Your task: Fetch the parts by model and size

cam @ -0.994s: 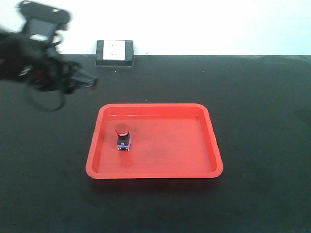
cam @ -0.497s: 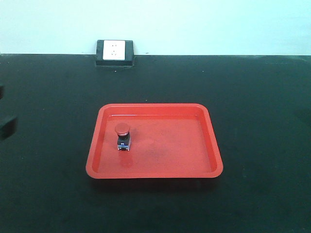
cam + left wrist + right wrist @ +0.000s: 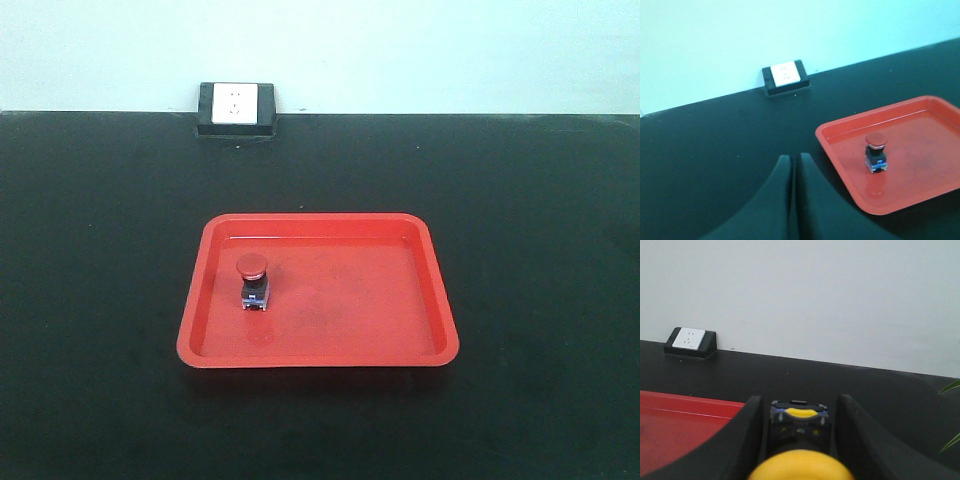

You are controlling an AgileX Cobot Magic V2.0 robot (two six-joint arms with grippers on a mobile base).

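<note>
- The right end effector [image 3: 799, 402] is clenched on the yellow-capped switch [image 3: 799, 422]. Its fingers [image 3: 754, 432] press the dark body from both sides, with the yellow cap nearest the wrist camera and the blue base pointing away.
- The left end effector [image 3: 792, 161] is closed on nothing, its fingertips together, and is held high, well short of the red tray [image 3: 837, 167].
- The red-capped switch [image 3: 253, 282] stands upright on its blue base in the left half of the tray, near the left wall.
- The step appears to be bringing the yellow switch to the tray. I would carry it over the open floor to the right of the red one and keep well apart from it. It should go down low until the base sits flat before the fingers open, so it does not topple.
- Small marks show on the yellow switch's blue base, but they are too fine to read.
- A white wall socket [image 3: 235, 103] sits at the far edge of the desk. No brand or lettering is legible on it.
</note>
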